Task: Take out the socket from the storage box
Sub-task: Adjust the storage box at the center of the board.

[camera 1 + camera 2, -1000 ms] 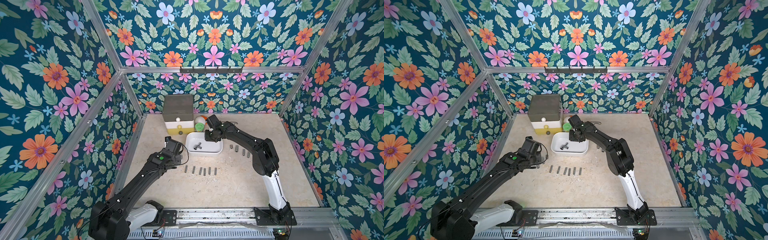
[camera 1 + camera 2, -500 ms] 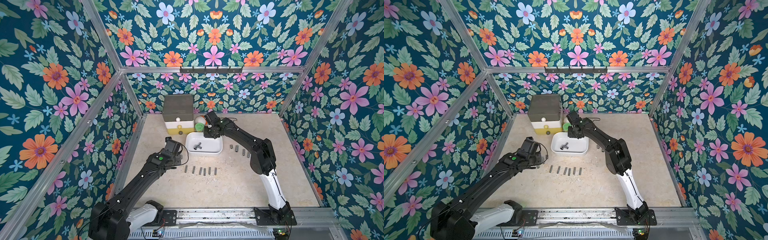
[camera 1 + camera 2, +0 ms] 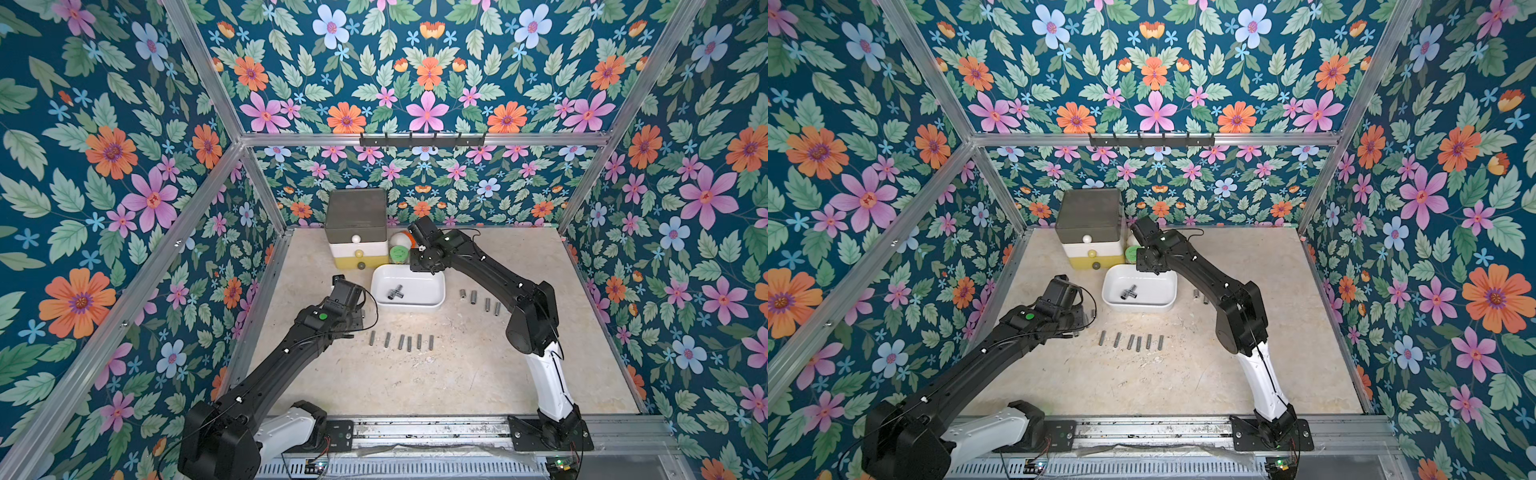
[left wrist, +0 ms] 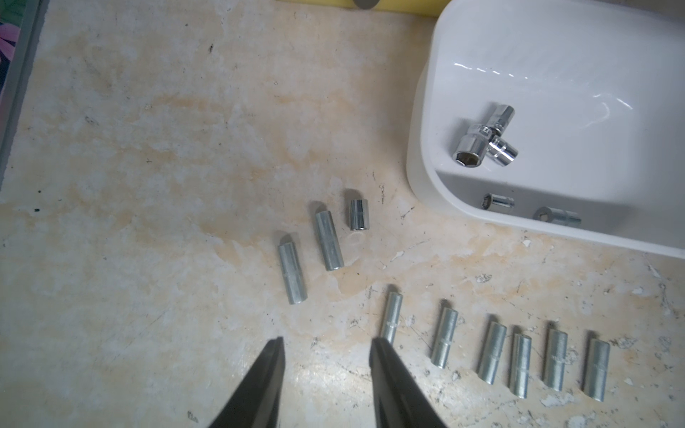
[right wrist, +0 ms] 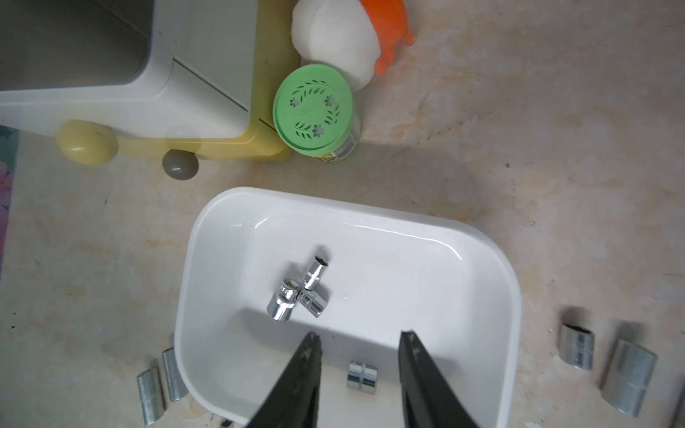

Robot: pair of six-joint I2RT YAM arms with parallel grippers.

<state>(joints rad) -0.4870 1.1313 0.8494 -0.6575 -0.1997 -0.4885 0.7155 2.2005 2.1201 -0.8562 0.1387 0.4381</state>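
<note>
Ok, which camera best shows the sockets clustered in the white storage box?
The right wrist view: it looks down into the storage box, with the three clustered sockets central and sharp. The left wrist view shows them too, but the box is cut off; in both top views they're a small glint.

A robotics lab test cell, not a lived-in room. A bare aluminium frame (image 3: 291,139) holds wall panels (image 3: 428,70) printed with bright flowers, boxing in a marble-look tabletop (image 3: 415,382). A left arm (image 3: 291,353) and a right arm (image 3: 490,270), both robotic, are bolted to a metal rail (image 3: 436,432) at the front edge. Staged props sit on top: a drawer tower (image 3: 355,220), a white storage box (image 3: 409,306) and rows of metal sockets (image 3: 401,341).
</note>
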